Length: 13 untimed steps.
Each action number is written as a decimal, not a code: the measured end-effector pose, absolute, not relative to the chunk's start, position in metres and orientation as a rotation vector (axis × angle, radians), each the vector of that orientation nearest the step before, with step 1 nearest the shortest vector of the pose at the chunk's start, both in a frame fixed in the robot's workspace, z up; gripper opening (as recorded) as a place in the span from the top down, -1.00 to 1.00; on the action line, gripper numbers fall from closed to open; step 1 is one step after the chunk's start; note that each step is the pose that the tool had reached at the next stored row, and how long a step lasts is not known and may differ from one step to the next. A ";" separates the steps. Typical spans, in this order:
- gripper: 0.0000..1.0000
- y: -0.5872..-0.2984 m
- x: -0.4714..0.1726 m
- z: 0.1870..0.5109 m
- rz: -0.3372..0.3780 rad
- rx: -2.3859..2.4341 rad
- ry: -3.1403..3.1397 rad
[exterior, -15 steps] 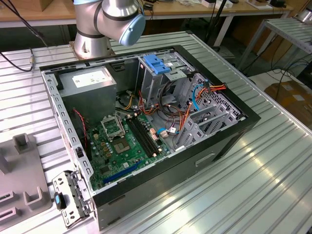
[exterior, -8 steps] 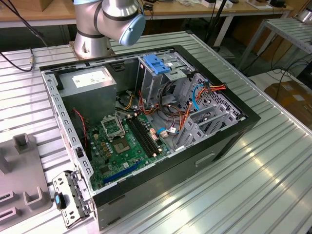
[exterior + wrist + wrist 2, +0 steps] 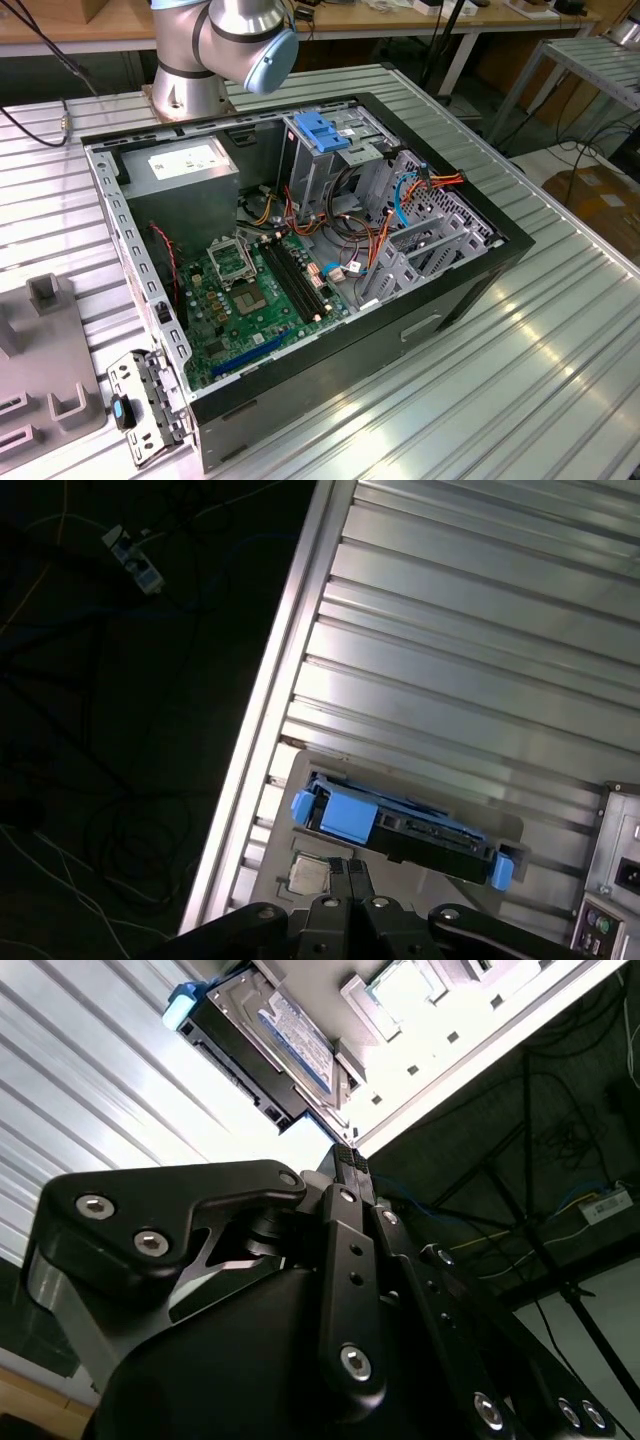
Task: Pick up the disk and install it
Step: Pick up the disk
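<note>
First wrist view: fingers (image 3: pixel 342 872) pressed together, empty, near disk (image 3: pixel 430 835); table edge (image 3: pixel 262 740) beside.

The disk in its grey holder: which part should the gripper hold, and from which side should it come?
Probably mid-length, across the two broad faces, coming from above. The disk seems to stand on a long edge in the grey holder, so its upper edge is free, and the blue tabs occupy the ends. The gripper is shut, apart from it.
</note>
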<state>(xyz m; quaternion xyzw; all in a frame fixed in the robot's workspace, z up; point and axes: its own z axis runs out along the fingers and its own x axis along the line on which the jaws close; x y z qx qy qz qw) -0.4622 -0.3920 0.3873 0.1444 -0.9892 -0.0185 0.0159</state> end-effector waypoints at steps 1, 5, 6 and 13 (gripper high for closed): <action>0.79 -0.392 -0.462 0.387 -0.058 0.452 -3.076; 0.79 -0.392 -0.462 0.387 -0.057 0.464 -3.074; 0.79 -0.392 -0.462 0.387 -0.057 0.470 -3.073; 0.79 -0.392 -0.462 0.387 -0.056 0.537 -3.061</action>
